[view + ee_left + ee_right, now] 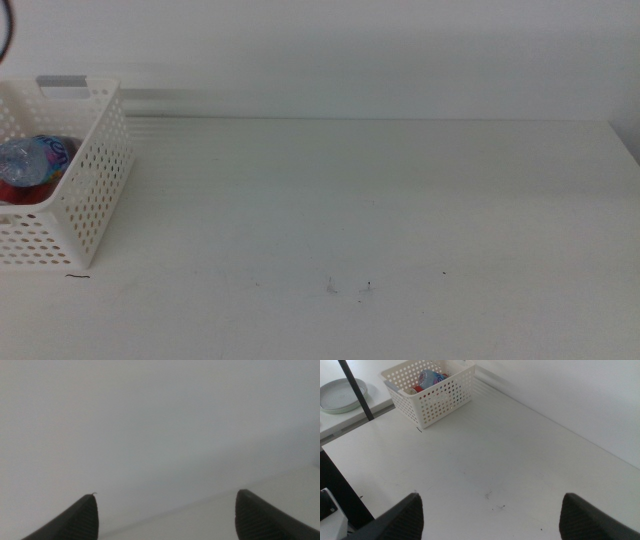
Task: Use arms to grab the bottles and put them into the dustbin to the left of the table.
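- White wall and a plain white surface point(400, 200) are filling the middle view; only a few dark specks are showing near the front edge.
- At far left, the white perforated dustbin point(95, 190) is sitting on the surface, holding the clear water bottle point(30, 160) with something red point(25, 192) beneath it.
- No bottle is lying loose on the surface, so the job looks finished.
- These bottles are probably light, smooth and easily dented; gripping mid-body would suit them best.
- Left gripper point(165, 515) is pointing at the blank wall, jaws spread wide and empty.
- Right gripper point(492, 515) is hanging over the near surface, jaws also wide apart, gripping nothing.
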Available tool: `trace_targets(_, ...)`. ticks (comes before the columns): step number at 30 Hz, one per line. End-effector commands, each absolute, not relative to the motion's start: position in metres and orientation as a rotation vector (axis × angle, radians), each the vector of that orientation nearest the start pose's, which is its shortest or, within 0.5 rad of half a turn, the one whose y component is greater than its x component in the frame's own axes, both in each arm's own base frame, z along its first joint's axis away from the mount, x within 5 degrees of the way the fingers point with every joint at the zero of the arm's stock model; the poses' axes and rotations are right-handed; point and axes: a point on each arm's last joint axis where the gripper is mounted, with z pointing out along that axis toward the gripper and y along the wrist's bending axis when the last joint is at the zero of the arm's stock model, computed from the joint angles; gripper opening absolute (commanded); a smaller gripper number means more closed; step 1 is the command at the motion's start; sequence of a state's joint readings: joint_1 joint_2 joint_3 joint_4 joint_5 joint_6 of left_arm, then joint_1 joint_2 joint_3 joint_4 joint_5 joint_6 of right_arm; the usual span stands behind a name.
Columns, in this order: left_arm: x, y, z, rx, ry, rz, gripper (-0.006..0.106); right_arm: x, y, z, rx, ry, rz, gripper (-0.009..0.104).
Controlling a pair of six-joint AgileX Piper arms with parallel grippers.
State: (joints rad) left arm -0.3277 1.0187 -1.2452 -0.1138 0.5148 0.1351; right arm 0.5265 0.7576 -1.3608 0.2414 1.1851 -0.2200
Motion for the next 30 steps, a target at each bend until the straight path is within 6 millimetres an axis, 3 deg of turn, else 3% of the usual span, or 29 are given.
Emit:
trace_targets(1,0.183,-0.065,0.467,0.320,1.666,-0.252,0.094,0.057,0.056,0.483,-0.798,1.896,0.477,0.093)
trace_targets(10,0.165,-0.051,0.448,0.211,1.641,-0.266,0.094,0.057,0.056,0.483,-0.798,1.896,0.477,0.093)
trace_targets(21,0.167,-0.048,0.443,0.199,1.652,-0.251,0.094,0.057,0.056,0.483,-0.800,1.899,0.475,0.093)
trace_targets(25,0.170,-0.049,0.430,0.200,1.685,-0.248,0.094,0.070,0.053,0.474,-0.750,1.863,0.356,0.093)
trace_targets(30,0.174,-0.047,0.403,0.156,1.703,-0.271,0.094,0.092,0.055,0.448,-0.684,1.738,0.234,0.093)
